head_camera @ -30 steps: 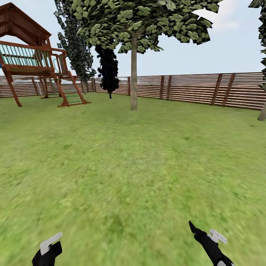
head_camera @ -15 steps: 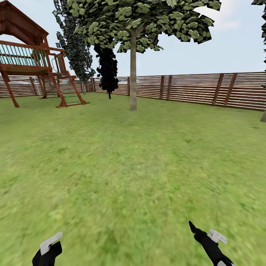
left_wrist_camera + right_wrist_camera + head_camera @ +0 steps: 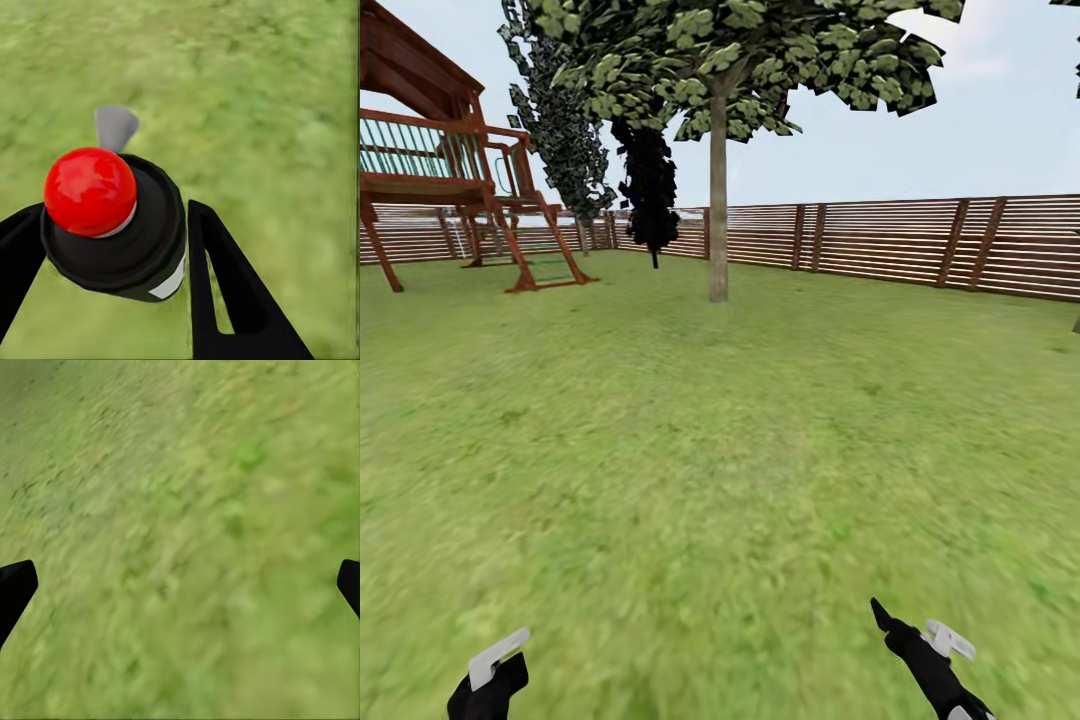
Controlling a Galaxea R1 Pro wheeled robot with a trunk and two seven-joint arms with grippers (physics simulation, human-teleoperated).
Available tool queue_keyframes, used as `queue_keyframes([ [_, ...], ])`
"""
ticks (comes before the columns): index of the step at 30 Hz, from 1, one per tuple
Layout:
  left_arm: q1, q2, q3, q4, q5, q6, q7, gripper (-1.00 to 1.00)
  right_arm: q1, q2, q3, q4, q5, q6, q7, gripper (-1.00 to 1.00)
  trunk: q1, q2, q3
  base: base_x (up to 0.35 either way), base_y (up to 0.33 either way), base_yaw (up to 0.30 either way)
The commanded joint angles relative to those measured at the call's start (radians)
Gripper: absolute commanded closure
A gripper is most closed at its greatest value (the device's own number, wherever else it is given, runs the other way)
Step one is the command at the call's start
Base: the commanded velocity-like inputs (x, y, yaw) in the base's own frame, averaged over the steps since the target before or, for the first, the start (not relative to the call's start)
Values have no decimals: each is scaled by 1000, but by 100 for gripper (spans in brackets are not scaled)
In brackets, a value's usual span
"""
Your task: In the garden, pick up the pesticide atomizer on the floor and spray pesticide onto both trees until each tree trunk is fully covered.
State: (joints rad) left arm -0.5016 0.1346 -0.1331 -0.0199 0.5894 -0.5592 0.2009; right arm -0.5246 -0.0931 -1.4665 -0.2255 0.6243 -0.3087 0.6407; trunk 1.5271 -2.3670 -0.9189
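I'm looking out over the garden lawn, open grass from my arms up to the tree ahead, whose pale straight trunk stands a little left of centre under a patchy green crown. Nothing lies on the grass between me and that trunk. Behind it runs the brown slatted fence across the whole back of the lawn. To the far left stands a red-brown wooden play tower with a railed deck and ladder, well apart from the tree. Between the two, near the fence, I see a dark thin-trunked tree and a taller speckled one beside it.

My left end effector is pinching the pesticide atomizer: a black round body with a red cap sits between the two black fingers, a grey nozzle pointing over the grass. My right end effector is spread wide, its fingertips at opposite edges with only grass between them.
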Motion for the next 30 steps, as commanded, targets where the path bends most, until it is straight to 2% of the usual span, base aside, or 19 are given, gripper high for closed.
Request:
queue_keyframes([
  [1, 0, 0, -1, 0, 0, 0, 0, 100, 0, 0, 0, 0, 0, 0, 0, -100, 0, 0, 0, 326, -80, 0],
  [30, 0, 0, -1, 0, 0, 0, 0, 100, 0, 0, 0, 0, 0, 0, 0, -100, 0, 0, 0, 326, -80, 0],
])
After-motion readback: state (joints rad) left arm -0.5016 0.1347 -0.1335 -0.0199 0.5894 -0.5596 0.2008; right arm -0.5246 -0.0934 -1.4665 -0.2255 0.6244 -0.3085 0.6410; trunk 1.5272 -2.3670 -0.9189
